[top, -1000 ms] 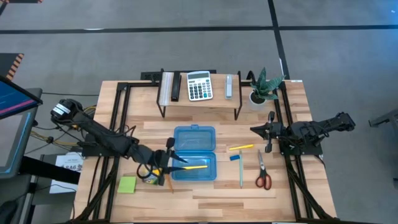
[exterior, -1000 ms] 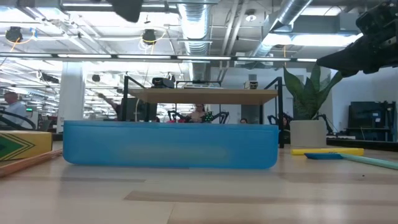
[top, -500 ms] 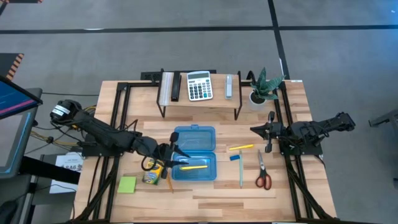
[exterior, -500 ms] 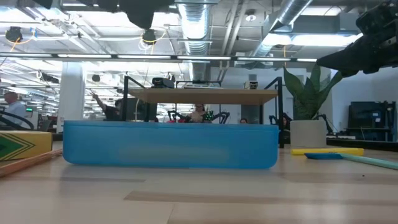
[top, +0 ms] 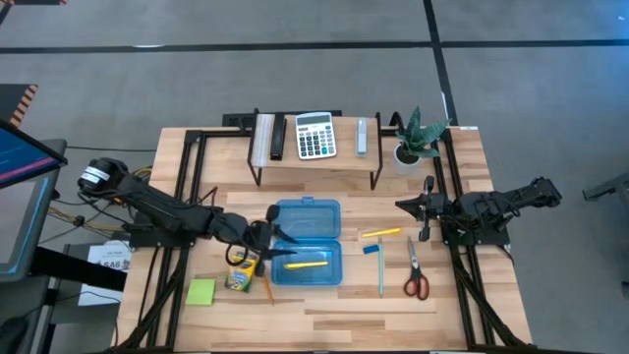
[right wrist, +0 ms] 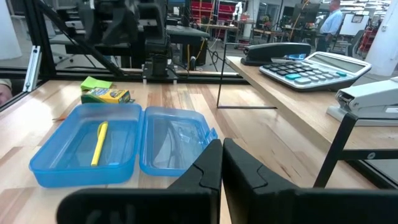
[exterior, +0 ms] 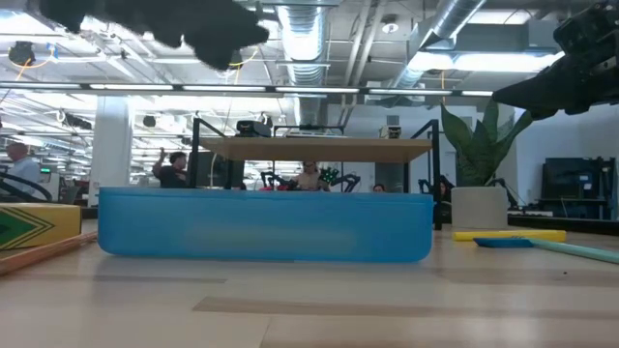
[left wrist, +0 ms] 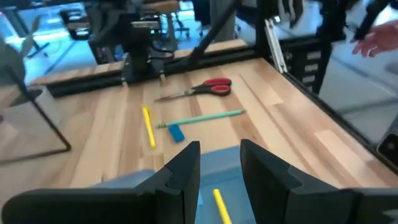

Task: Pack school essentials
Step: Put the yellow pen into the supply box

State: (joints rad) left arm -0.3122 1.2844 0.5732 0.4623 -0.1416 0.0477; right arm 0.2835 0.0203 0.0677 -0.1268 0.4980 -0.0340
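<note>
One slim yellow pen (top: 309, 264) lies in translucent case (top: 307, 270) — smooth plastic.

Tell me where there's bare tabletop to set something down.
Bare: the front strip below the blue case, and the wood between case and shelf. Crowded: right of the case, with pencil, eraser, pen, scissors.

High view set overhead, straight down; low view at tabletop level; blue case (top: 307, 244) shared by all four.

In the low view the crayon box (exterior: 29, 228) is cut off by the frame edge, and the blurred left gripper is partly cut off too.
</note>
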